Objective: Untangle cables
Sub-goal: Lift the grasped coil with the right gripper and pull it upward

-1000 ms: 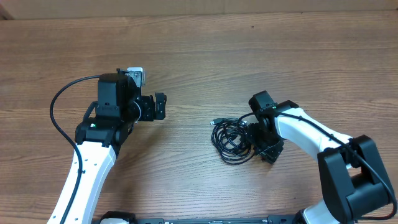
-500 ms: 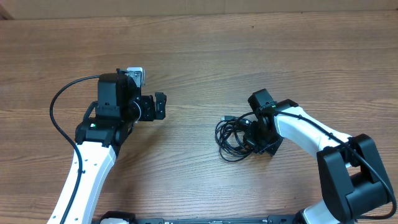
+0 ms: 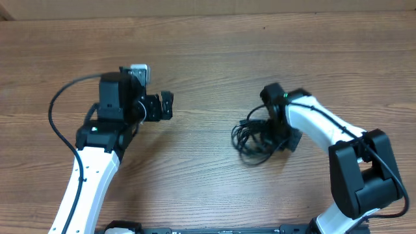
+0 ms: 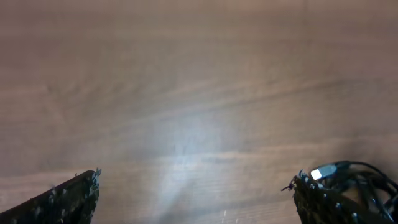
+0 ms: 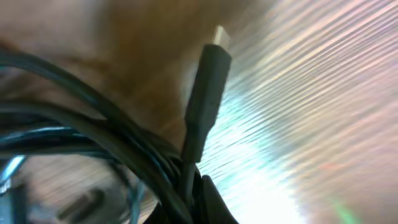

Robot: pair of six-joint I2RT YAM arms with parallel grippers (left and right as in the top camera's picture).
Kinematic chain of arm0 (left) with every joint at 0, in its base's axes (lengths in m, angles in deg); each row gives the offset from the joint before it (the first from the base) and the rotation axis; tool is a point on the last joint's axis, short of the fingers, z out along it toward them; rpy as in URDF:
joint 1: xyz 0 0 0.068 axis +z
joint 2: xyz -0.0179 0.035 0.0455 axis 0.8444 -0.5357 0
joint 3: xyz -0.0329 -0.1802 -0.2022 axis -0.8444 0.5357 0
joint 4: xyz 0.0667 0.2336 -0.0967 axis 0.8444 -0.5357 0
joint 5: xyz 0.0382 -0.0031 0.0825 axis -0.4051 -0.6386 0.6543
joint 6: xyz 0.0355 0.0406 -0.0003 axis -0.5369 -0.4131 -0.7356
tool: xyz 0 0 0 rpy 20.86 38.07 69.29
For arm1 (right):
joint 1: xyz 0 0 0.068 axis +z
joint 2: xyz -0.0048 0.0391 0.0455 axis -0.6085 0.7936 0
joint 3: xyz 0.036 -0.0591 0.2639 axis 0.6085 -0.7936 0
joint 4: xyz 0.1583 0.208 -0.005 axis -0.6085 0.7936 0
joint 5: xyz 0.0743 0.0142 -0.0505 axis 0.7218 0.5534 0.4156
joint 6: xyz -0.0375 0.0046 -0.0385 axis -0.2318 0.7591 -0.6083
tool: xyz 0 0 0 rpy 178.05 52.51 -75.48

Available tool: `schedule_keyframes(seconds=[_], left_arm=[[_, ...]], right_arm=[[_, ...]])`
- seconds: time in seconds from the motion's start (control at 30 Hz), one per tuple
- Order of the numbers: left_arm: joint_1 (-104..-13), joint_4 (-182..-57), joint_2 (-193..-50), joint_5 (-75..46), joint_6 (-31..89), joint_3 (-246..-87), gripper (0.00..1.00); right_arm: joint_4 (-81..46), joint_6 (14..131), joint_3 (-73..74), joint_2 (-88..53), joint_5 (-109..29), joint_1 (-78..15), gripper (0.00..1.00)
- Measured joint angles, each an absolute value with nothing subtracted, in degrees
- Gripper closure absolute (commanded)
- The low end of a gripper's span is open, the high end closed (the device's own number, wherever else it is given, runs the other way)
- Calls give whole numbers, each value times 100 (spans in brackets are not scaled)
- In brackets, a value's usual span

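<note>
Cables (image 3: pixel 249 138), seemingly, in right pincer (image 3: pixel 272 138)

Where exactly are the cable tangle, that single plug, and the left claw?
cables (image 3: pixel 247 138): overhead view, middle of the bundle.
plug (image 5: pixel 208 81): right wrist view, its black body.
left gripper (image 4: pixel 193 190): left wrist view, midway between its open fingertips.

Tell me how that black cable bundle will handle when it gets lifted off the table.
The cable bundle is thin loose loops, so it will likely droop, not hold shape. Overlapping strands probably snag and rise together. The plug end may dangle.
</note>
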State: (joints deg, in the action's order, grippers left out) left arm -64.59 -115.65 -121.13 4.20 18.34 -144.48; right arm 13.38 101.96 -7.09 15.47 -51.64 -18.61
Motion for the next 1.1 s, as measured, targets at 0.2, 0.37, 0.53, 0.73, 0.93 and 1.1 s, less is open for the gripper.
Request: schedule_keyframes(seconds=[0.2,0.37,0.53,0.73,0.93,1.1], left_arm=[[-6459,-11597,-12113,420,1834,-15067,0],[-6459,-11971,-12113,394,1860,-15499,0],[-6459,-12233,-12113,239,1895,-15609,0],[-6459,-12400,-12113,-98,1899,-15609,1],[-6459,-12476,-12113,-454,1952,-15609,0],[-6459,-12487,-12165,-893,2006,-15609,0]], right_arm=[[1994,9969,801,1547,-5713,-1972,96],[2374,9796,1634,1547,-5838,-2051,96],[2709,9621,2386,1547,-5853,-2182,96],[3109,9411,3335,1547,-5820,-2300,96],[3537,9274,4340,1547,-5750,-2348,96],[3845,9156,5109,1547,-5680,-2477,96]])
